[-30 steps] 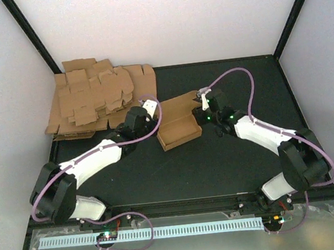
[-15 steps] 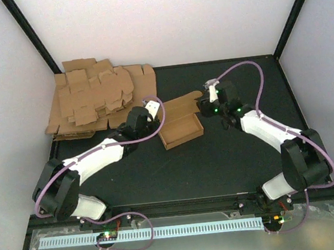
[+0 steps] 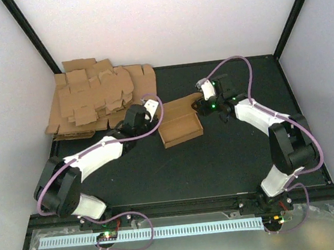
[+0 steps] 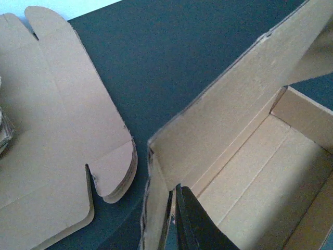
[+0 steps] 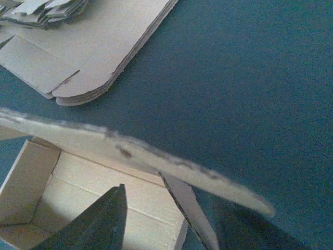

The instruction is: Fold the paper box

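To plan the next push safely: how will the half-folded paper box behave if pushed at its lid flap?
The paper box is thin cardboard, probably light and easy to slide. Its lid flap looks slightly bowed, so it would likely bend before the box moves. Low and wide, it seems unlikely to tip.

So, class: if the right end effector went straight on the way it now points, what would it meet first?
Probably the box. The edge of its raised lid flap crosses just ahead of the open right end effector, and a side tab sits in the gap between the two fingers. Depth is hard to judge from this view.
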### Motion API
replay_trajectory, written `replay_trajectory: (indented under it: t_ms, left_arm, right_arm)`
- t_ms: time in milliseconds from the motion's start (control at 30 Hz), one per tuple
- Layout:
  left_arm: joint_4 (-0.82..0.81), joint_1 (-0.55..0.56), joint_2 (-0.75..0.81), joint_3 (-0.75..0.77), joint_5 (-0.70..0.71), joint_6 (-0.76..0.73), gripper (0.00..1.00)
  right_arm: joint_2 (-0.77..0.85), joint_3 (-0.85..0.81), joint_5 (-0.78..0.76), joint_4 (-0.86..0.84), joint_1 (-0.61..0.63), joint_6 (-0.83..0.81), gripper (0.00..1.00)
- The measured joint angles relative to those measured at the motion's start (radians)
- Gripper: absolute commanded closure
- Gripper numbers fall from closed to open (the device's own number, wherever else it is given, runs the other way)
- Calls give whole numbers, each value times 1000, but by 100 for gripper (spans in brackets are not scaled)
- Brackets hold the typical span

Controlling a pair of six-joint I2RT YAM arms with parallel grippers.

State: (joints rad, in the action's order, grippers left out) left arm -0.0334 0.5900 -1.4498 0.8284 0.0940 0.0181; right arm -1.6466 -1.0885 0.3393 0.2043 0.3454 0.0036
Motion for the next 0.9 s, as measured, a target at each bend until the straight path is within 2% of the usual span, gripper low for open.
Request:
replay_trajectory:
  t_ms: [67,233,367,433,467,567,667,900]
  left_arm:
    - [0,-3,-2,3,-9,0,90]
    - [3,-6,-3,5,-20,0,89]
    - [18,-7,-3,19,-35,18,82]
    - [27,-7,-3,34,-50,45,75]
    - [29,-7,-3,40,-58,61,68]
    - [31,-7,-3,55,-80,126,61]
    - [48,-7,-3,55,-91,186,59]
    - [170,-26,-3,96,-83,212,60]
  right_arm:
    - [-2,-3,10,10,0,-8,67]
    - [-4,-4,24,22,0,1,83]
    - [4,14,22,13,0,18,94]
    - [15,29,16,8,3,30,97]
    - [23,37,8,3,7,37,98]
    - [51,68,-13,-10,25,62,98]
    - [77,98,-34,-26,42,78,98]
    - [90,102,-85,-24,51,84,98]
